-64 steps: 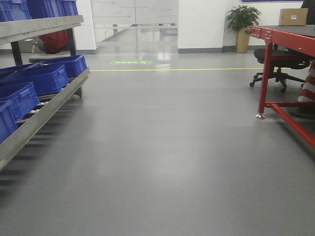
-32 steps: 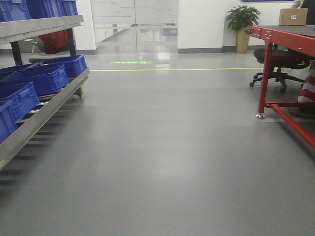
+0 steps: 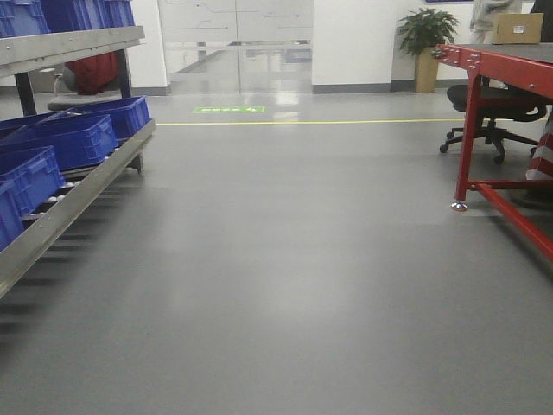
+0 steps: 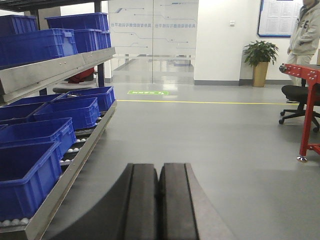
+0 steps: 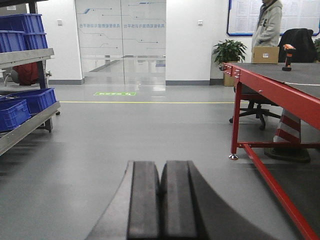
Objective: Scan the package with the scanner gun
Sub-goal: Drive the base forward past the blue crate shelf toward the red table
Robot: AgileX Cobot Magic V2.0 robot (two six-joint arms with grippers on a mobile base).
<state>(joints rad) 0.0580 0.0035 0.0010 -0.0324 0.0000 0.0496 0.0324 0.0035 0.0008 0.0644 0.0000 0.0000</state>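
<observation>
Package [image 5: 265, 55], scanner gun [image 5: 288, 50] on red table [image 5: 260, 83]; well beyond right claw [image 5: 161, 175]

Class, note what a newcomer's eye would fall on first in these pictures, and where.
A red table on the right carries the package and scanner gun at its far end. Blue bins fill a rack on the left. Up close, left end effector and right end effector are shut.
</observation>
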